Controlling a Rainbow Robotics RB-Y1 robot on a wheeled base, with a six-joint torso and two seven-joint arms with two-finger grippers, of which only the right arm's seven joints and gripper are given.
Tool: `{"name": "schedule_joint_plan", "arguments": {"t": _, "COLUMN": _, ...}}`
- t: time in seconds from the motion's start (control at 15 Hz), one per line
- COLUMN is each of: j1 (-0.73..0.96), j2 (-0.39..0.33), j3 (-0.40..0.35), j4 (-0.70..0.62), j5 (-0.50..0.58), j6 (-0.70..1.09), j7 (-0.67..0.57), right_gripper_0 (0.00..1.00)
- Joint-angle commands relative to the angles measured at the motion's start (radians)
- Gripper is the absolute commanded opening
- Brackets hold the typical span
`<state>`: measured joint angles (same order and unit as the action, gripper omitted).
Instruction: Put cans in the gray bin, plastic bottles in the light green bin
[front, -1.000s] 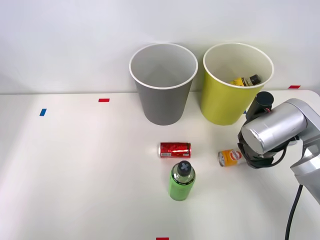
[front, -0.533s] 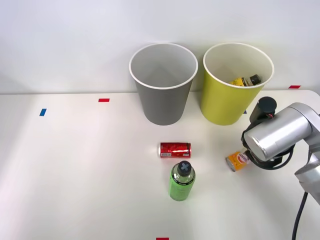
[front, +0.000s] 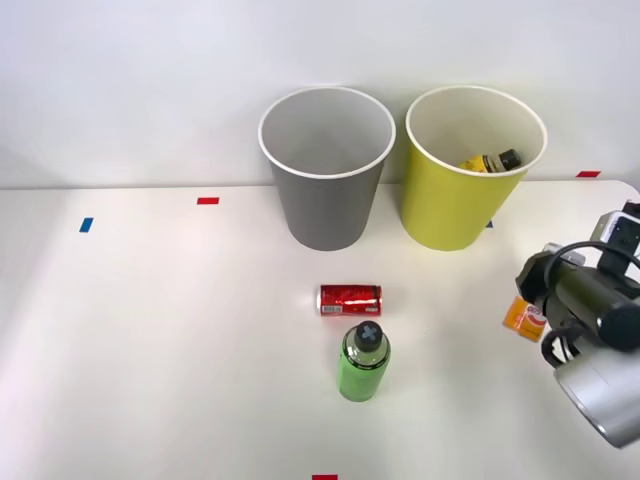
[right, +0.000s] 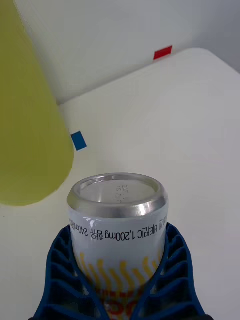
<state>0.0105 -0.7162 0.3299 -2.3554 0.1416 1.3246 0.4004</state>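
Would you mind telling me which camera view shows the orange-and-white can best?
The right wrist view: the orange-and-white can sits close up between the blue ribbed fingers, with its silver end and printed lettering clear. In the front view the can is a small orange patch at the right gripper, partly hidden behind the arm.

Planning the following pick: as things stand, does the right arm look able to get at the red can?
Probably not yet. Its end effector is shut on the orange-and-white can, so that must be dropped first. Otherwise the red can lies in open table space, with only the green bottle nearby.
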Motion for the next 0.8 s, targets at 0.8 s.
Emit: {"name": "schedule_joint_plan", "arguments": {"t": 0.8, "j1": 0.025, "j2": 0.052, "j3": -0.022, "j4": -0.119, "j5": 0.365, "j6": -0.808, "j7": -0.199, "right_gripper_0": 0.0}}
